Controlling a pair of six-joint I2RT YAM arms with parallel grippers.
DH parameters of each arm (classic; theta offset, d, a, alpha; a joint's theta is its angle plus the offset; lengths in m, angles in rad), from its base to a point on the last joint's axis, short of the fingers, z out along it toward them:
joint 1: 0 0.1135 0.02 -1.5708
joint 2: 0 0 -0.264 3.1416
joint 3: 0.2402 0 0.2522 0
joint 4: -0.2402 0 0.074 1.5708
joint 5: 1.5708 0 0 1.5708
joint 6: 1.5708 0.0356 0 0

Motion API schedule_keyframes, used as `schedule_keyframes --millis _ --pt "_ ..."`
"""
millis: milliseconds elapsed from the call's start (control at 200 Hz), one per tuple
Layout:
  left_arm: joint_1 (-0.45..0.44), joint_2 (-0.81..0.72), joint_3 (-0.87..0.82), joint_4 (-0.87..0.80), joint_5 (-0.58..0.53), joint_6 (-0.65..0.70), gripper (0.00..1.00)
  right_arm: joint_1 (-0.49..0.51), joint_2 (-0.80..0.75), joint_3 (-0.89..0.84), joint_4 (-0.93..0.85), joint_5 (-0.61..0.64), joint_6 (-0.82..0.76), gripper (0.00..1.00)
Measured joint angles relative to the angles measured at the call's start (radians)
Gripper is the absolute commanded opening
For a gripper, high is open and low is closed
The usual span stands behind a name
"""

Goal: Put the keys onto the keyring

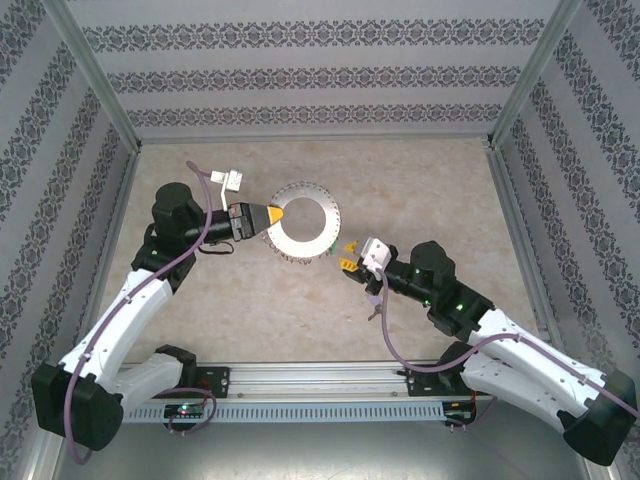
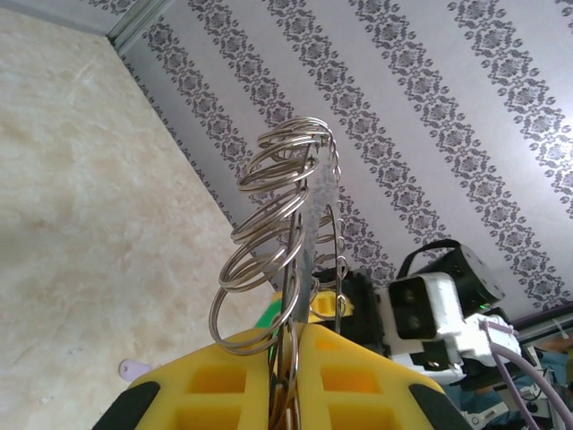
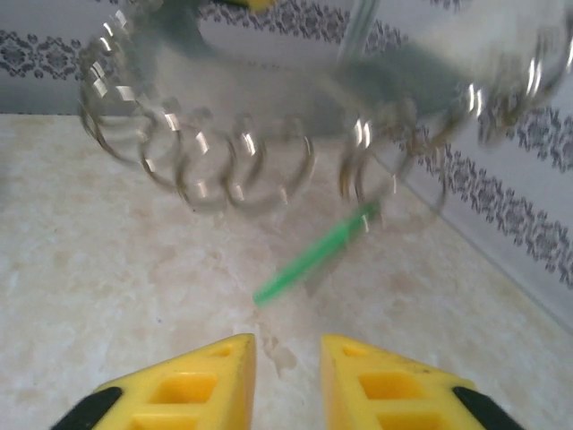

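The keyring (image 1: 305, 221) is a grey wreath of small silvery loops, and my left gripper (image 1: 272, 213) is shut on its left rim. In the left wrist view the loops (image 2: 286, 197) stand up from between the closed yellow fingers (image 2: 224, 376). My right gripper (image 1: 348, 254) is open just right of the ring's lower edge, with nothing between its fingers (image 3: 192, 385). The green key (image 3: 313, 253) is a blurred slanted streak below the ring's loops (image 3: 224, 161); I cannot tell whether it hangs on them. A lilac key head (image 2: 134, 368) lies on the table.
Beige marbled tabletop (image 1: 250, 300) enclosed by patterned walls (image 1: 320, 80) and metal frame posts. A purple cable (image 1: 385, 335) trails from the right wrist. The right arm's camera housing (image 2: 430, 300) faces the left gripper closely across the ring.
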Motion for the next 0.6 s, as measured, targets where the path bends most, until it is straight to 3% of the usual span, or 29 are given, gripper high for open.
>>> schedule_keyframes --millis 320,600 --pt "0.0 0.026 -0.018 0.024 -0.033 -0.02 0.0 0.031 0.047 -0.004 0.113 0.003 -0.022 0.15" --pt "0.001 0.024 -0.018 0.031 -0.041 -0.026 0.0 0.057 0.076 -0.008 0.157 0.021 -0.023 0.17"
